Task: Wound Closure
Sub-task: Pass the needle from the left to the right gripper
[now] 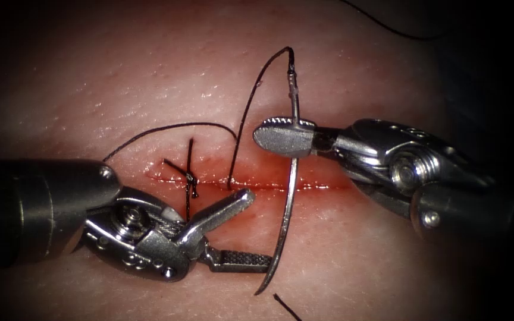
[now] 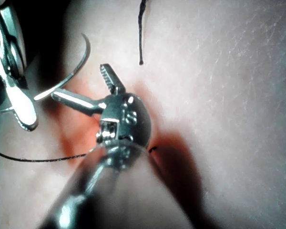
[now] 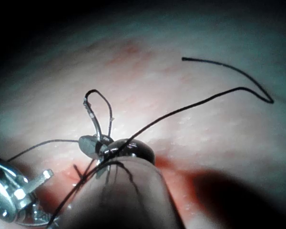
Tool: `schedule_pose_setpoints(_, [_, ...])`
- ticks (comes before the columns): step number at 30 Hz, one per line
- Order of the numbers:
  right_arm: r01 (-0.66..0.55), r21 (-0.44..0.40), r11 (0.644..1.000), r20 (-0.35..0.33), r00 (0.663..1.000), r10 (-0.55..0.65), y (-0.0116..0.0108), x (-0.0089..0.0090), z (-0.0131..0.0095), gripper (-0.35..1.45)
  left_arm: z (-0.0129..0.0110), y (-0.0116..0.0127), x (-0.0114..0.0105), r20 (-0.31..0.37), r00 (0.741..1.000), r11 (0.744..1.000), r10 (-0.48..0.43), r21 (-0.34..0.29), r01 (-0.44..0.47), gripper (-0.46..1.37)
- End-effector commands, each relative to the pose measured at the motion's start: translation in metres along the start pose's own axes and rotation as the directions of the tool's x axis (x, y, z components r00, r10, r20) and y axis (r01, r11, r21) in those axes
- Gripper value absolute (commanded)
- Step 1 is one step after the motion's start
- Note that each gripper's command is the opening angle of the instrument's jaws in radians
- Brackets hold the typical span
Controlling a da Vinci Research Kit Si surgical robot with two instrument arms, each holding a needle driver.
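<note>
Gripping needle (image 1: pixel 291 178) near swage, right end effector (image 1: pixel 285 137)

Two needle drivers (image 1: pixel 233 229) (image 1: pixel 284 138), one curved needle (image 1: pixel 288 202), one knotted stitch (image 1: pixel 192 180), one cut (image 1: pixel 281 183), one loose thread end (image 1: pixel 287 306).

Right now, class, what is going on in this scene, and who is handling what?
Two tools work over a cut in the tissue. The right pincer is shut on the curved needle, gripping it near the thread end; the needle hangs free across the cut, not in the tissue. The thread runs from the needle down into the cut. A knotted stitch sits further left. The left pincer is open beside the needle, holding nothing.
</note>
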Motion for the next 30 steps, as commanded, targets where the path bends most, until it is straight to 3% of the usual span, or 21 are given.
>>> schedule_pose_setpoints(1, [0.015,0.005,1.0,-0.005,1.0,-0.015,0.0001,0.0001,-0.0003,-0.35,-0.0001,0.0001,-0.0001,0.011,1.0,1.0,-0.015,0.002,0.015,0.78])
schedule_pose_setpoints(9, [0.105,0.032,0.994,-0.038,0.994,-0.104,0.0005,0.0003,-0.0013,-0.35,0.0,0.0,0.0,0.097,0.988,0.991,-0.123,-0.031,0.126,0.75])
schedule_pose_setpoints(13, [0.161,0.067,0.985,-0.054,0.986,-0.157,0.0005,0.0002,-0.0016,-0.35,-0.0001,-0.0001,0.0,0.19,0.967,0.981,-0.173,-0.05,0.185,0.53])
schedule_pose_setpoints(19, [0.304,0.113,0.946,-0.091,0.951,-0.295,0.0002,0.0001,-0.0016,-0.35,-0.0002,-0.0001,-0.0004,0.294,0.918,0.954,-0.266,-0.054,0.294,0.4])
schedule_pose_setpoints(24, [0.401,0.151,0.904,-0.117,0.915,-0.386,-0.0003,-0.0002,-0.0019,-0.35,-0.0004,-0.0002,-0.0012,0.383,0.857,0.918,-0.345,-0.055,0.393,-0.02])
schedule_pose_setpoints(27, [0.429,0.164,0.888,-0.139,0.902,-0.41,-0.0006,-0.0003,-0.0021,-0.35,-0.0005,-0.0002,-0.0016,0.407,0.843,0.91,-0.352,-0.06,0.409,-0.18])
schedule_pose_setpoints(28, [0.44,0.167,0.882,-0.147,0.896,-0.419,-0.0007,-0.0003,-0.0021,-0.35,-0.0006,-0.0003,-0.0019,0.414,0.838,0.908,-0.355,-0.062,0.415,-0.34])
schedule_pose_setpoints(30, [0.451,0.17,0.876,-0.154,0.891,-0.428,-0.0009,-0.0004,-0.0022,-0.35,-0.0008,-0.0003,-0.0023,0.425,0.828,0.9,-0.366,-0.065,0.431,-0.35])
